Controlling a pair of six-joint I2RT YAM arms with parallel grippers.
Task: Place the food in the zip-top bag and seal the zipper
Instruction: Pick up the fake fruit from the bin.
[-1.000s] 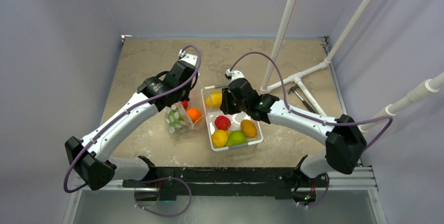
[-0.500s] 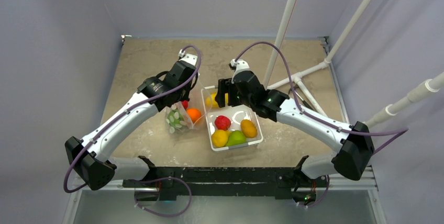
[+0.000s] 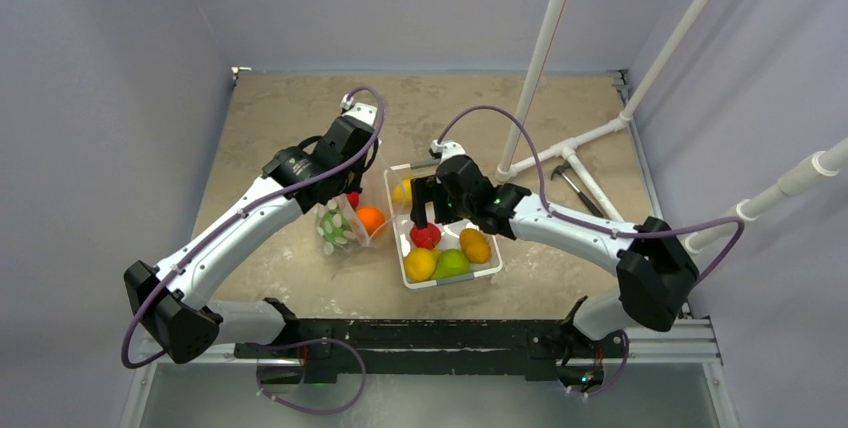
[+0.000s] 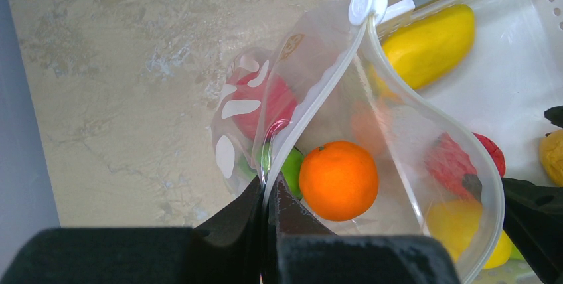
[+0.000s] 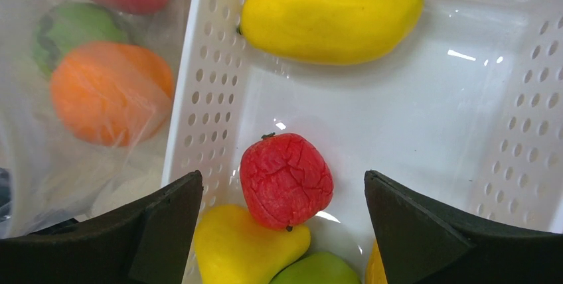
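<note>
Left jaws: pressed tight together, pinching the near rim of the zip-top bag (image 4: 312, 78), with the film caught right between the two black tips.
Right jaws: spread wide over the white tray (image 5: 465, 111), fingers (image 5: 162, 231) standing either side of the red fruit (image 5: 285, 179), neither one touching it.
Bag position: on the worktop (image 3: 270, 128), just left of the tray and right beside its left wall, mouth gaping upward.
Seal: the zipper (image 4: 425, 108) is not closed. Its two strips bow apart in a wide loop, and the white slider (image 4: 367, 4) sits at the far end.
In the bag: an orange (image 4: 338, 179) up front, a green fruit (image 4: 290, 162) tucked beside it, and a second red piece (image 4: 265, 101) behind the dotted film.
In the tray: a long yellow fruit (image 5: 330, 13) lies alone at the far end. The red fruit rests against a yellow pear shape (image 5: 242, 251), with a second green fruit (image 5: 315, 271) next to that and an orange-yellow fruit (image 3: 475, 245) on the right side.
Arms: both reach in over the middle of the worktop, left at the bag, right above the tray.
</note>
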